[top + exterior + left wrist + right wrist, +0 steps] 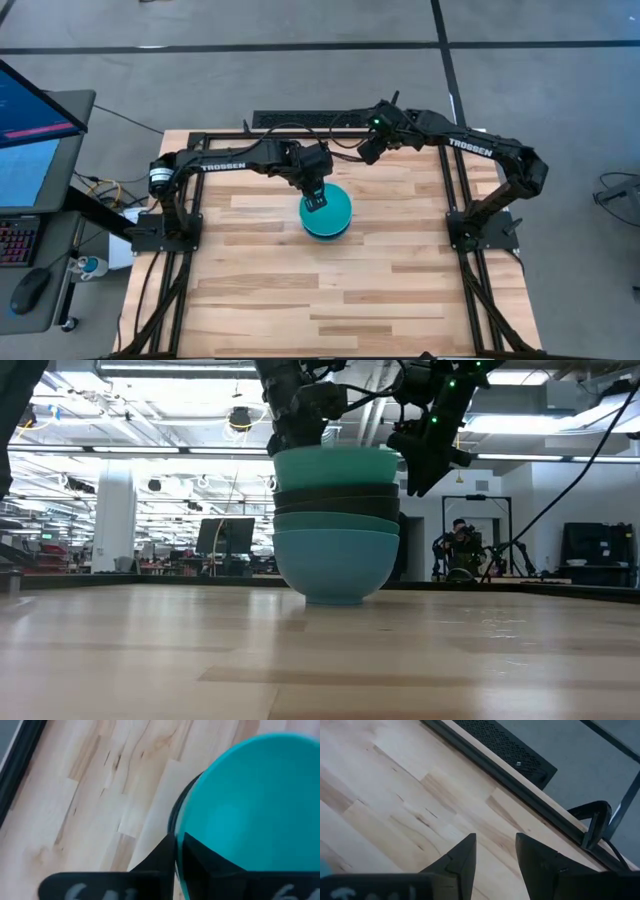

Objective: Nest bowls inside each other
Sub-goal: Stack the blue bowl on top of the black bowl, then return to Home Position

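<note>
Several bowls stand nested in one stack [328, 216] at the middle of the table. In the low view a cyan-blue bowl [335, 565] is at the bottom on the wood, with a teal rim [335, 520] above it, then black bowls [335, 500], and a cyan bowl [335, 468] on top. My left gripper [316, 203] is over the stack's far-left side, shut on the top bowl. My right gripper [366, 155] hangs open above the table, to the far right of the stack, and holds nothing. My left gripper holds the top cyan bowl by its rim [178, 827], on the stack's far-left side. One finger [205, 857] is inside the bowl and the other finger [152, 862] outside, coming from above and pointing down. The bowl sits upright in the black bowl below it.
A black frame rail [520, 782] runs along the table's far edge, with a dark perforated box [505, 745] behind it. The arm bases stand at the left [165, 225] and right [480, 230] edges. Bare wood [330, 300] stretches toward the near edge.
</note>
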Controlling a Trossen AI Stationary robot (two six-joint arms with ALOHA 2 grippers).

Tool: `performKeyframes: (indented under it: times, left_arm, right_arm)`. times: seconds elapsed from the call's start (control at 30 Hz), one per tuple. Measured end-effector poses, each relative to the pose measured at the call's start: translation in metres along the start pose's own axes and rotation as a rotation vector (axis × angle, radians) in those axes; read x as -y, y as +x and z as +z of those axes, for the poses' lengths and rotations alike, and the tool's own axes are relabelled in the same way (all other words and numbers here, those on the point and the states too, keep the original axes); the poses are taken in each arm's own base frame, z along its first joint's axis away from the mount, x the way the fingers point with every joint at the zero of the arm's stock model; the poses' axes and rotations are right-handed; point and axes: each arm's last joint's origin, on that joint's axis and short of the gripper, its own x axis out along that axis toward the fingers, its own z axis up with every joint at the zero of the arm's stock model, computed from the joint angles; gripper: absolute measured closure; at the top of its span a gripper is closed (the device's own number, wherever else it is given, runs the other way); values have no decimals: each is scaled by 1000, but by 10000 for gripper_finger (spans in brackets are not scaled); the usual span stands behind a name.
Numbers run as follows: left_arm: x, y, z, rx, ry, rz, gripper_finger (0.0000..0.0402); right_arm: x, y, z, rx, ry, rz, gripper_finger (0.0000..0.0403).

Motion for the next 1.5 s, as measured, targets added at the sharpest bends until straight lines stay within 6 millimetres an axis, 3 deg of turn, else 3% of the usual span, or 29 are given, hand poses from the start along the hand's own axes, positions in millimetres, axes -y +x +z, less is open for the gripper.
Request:
performKeyframes:
  times: [0.27,0.43,0.53,0.67,0.83,0.93,1.03,1.17,1.3,1.5]
  left_arm:
    - [3,15,0,-23,23,2,349]
    - [20,3,9,116,71,-58,341]
    - [30,-27,15,274,89,-56,341]
    - [32,-90,20,554,71,-57,341]
    - [23,-176,15,959,55,-132,340]
    - [19,-201,2,1137,56,-170,340]
    - [20,-194,-17,1226,35,-208,340]
    - [21,-159,-53,1370,-94,-235,340]
    - [15,-131,-94,1563,-237,-296,340]
    - [11,-112,-141,1618,-298,-147,340]
  right_arm:
    - [-6,-1,-2,-3,-17,9,239]
    - [-11,-4,-1,17,-55,21,240]
    - [-10,-15,-1,64,-56,32,241]
    - [-6,-43,1,190,-31,30,241]
    - [6,-109,3,498,-57,78,241]
    - [17,-151,-7,663,-19,130,243]
    - [27,-182,-28,749,57,197,243]
    - [33,-208,-59,963,14,355,241]
    - [38,-200,-90,1037,69,456,242]
    - [45,-183,-128,1147,147,576,242]
